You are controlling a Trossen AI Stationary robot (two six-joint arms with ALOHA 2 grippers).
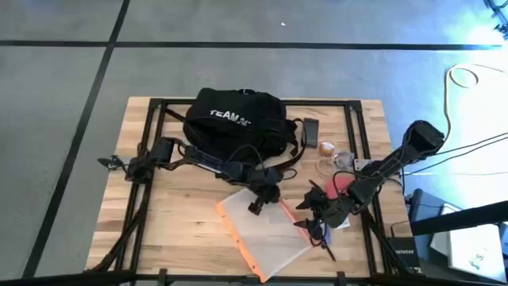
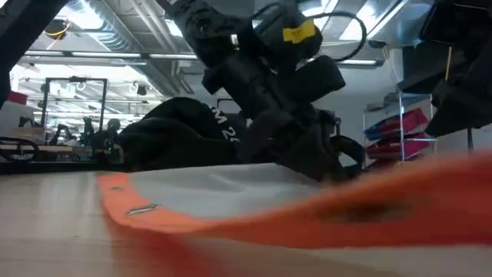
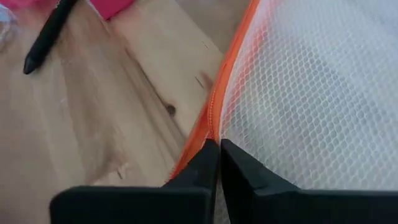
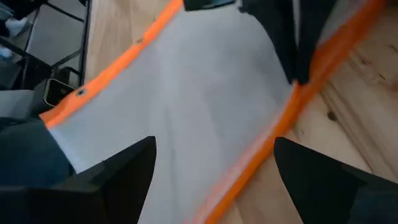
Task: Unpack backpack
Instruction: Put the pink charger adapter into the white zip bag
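The translucent pouch (image 1: 266, 234) lies on the surface nearest the camera edge, its long axis running diagonally. The left gripper (image 3: 219, 163) pinches the pouch's orange trim, fingers pressed together on it. The right gripper (image 4: 214, 165) hovers over the pouch, fingers wide apart. Beyond the pouch sits the backpack (image 1: 235, 121), slumped, lettering up.

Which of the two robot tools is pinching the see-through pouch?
The left tool, fingers shut on the orange trim of the translucent pouch. The right tool hangs open over the same edge of the pouch, gripping nothing.
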